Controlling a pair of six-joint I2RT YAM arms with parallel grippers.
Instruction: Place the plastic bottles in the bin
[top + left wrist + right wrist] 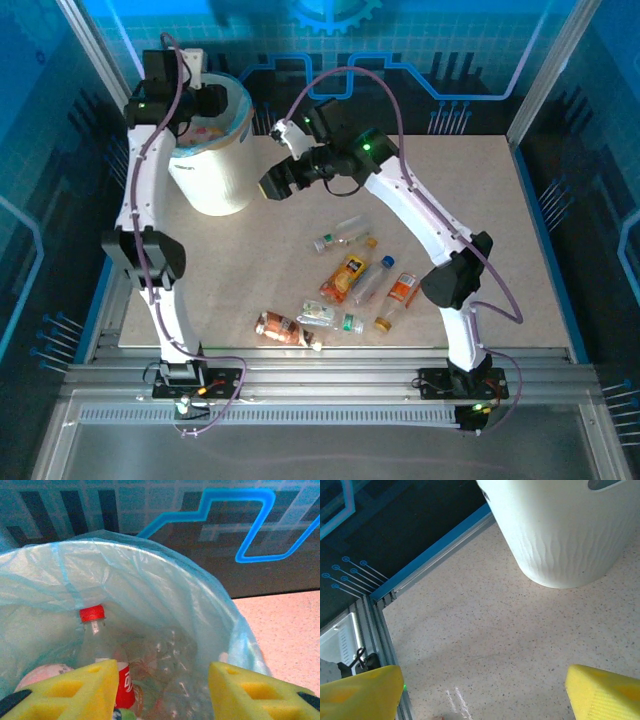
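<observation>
Inside, bottles (96, 642) partly behind left gripper (163, 682)

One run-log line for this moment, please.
left gripper: open over bin | right gripper: open, empty, beside bin | plastic bottles: several on table, some in bin

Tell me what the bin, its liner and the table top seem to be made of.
Bin: probably white plastic, matt, with rippled moulded wall. Liner: thin translucent pale blue-green plastic film, wrinkled. Table top: speckled beige board, perhaps laminate.
</observation>
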